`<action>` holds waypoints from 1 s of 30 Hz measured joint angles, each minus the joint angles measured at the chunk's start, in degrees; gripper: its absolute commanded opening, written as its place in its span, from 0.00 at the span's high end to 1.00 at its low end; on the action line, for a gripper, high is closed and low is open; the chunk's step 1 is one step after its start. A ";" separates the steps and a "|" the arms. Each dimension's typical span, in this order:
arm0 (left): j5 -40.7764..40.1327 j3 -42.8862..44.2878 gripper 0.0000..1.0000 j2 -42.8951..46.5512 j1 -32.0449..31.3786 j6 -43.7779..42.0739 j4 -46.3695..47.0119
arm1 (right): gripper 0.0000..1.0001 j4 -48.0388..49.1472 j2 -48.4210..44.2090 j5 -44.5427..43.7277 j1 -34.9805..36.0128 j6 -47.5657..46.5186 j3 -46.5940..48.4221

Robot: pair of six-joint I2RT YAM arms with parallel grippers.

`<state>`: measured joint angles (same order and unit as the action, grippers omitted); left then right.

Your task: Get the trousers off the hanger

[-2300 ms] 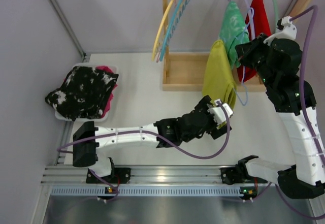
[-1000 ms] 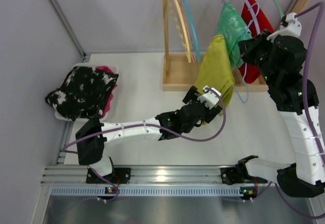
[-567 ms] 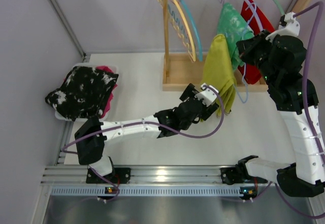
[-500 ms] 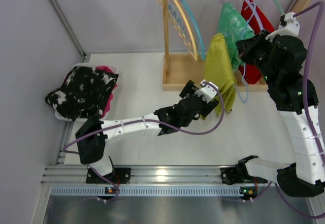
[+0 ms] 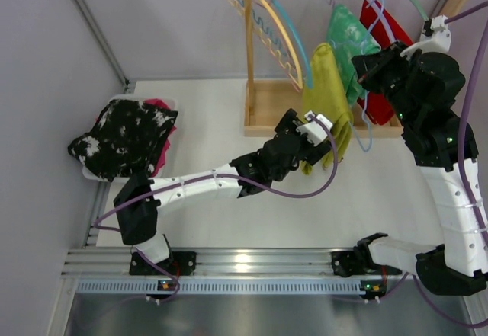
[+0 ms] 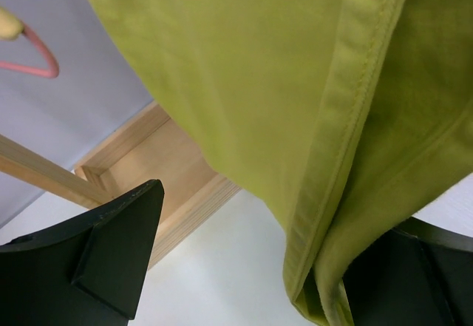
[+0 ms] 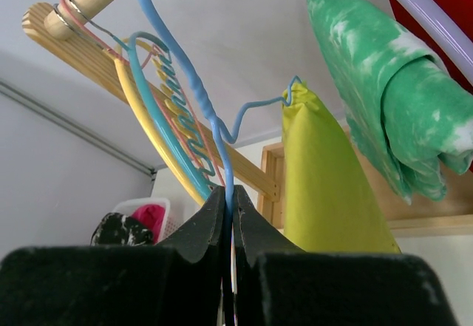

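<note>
The mustard-yellow trousers [image 5: 324, 84] hang from a blue wire hanger [image 7: 222, 130] held in my right gripper, off the wooden rack, beside the green mottled trousers [image 5: 347, 39] and the red trousers [image 5: 390, 24]. My left gripper [image 5: 325, 147] is open around the yellow trousers' lower end. In the left wrist view the cloth [image 6: 281, 82] hangs between the wide black fingers [image 6: 111, 256], its hem close to the right one. My right gripper [image 7: 230, 200] is shut on the blue hanger wire, with the yellow trousers [image 7: 325, 178] and the green trousers [image 7: 377, 97] just beyond it.
The wooden rack's base [image 5: 271, 111] stands at the back of the table. Several empty hangers [image 5: 267, 24] swing on its rail at the left. A white basket [image 5: 107, 174] at the far left holds a black-and-white speckled cloth [image 5: 126, 138] and a pink one.
My left gripper rose and moved in around the yellow trousers' lower end, staying open. The yellow trousers moved on the hanger in my right gripper, and the empty hangers swung on the rail. My right gripper stayed shut on the hanger.
</note>
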<state>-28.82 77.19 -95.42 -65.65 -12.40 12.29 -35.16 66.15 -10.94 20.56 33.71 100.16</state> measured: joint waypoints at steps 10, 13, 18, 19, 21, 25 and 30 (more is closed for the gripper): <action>1.66 2.32 0.04 -2.93 -0.50 0.48 0.63 | 1.00 -0.02 0.00 0.96 0.00 1.73 0.00; 2.03 2.93 0.04 -3.17 -0.66 0.83 0.68 | 1.00 0.00 0.02 0.96 0.00 2.32 0.00; 1.55 3.74 0.04 -3.93 -1.55 2.05 0.70 | 1.00 -0.02 0.02 0.96 0.00 3.02 0.00; 1.07 4.31 0.04 -4.35 -1.84 2.36 0.66 | 1.00 -0.04 0.04 0.98 0.00 3.17 0.00; 0.17 5.86 0.04 -5.46 -2.29 3.10 0.55 | 1.00 -0.04 0.09 0.96 0.00 3.45 0.00; -1.29 7.96 0.07 -6.97 -2.89 4.24 0.07 | 1.00 -0.09 0.26 0.98 0.00 3.69 0.00; -3.54 7.98 0.16 -6.97 -3.54 5.03 -0.31 | 1.00 -0.11 0.57 1.01 0.00 3.85 -0.02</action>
<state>-32.36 85.17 -102.39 -69.19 -7.38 11.99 -35.27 66.72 -9.93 20.56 37.56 100.14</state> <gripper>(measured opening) 0.887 0.023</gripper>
